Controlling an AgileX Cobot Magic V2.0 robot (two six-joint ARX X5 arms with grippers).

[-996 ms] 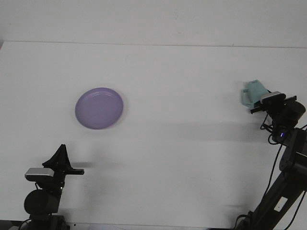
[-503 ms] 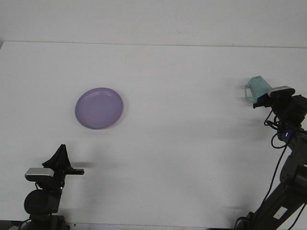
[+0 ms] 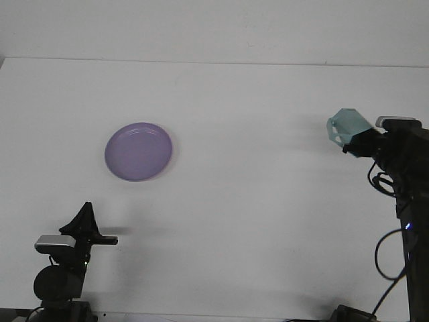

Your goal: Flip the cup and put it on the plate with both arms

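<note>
Right gripper [image 3: 356,142] clenched the teal plastic cup [image 3: 347,127], tilted in air, well apart from purple plate [image 3: 139,151]. Looked light, rigid, slippery; grip rim wall. Left gripper [image 3: 85,221] idle, jaws unclear.

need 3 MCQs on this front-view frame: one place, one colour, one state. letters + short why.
1. Where does the round purple plastic plate lie?
A. left half of the white table
B. right half, under the right arm
C. near edge, against the left arm's base

2. What colour is the small translucent cup?
A. red
B. pale teal
C. black

3. What state is that cup in?
A. standing on the plate
B. lying on the table beside the left gripper
C. held off the table at the right gripper, tilted

Answers:
1 A: the plate sits left of centre, apart from both arms.
2 B: its faceted body reads light blue-green.
3 C: the cup is at the tip of the right arm, tilted, far from the plate.
</note>
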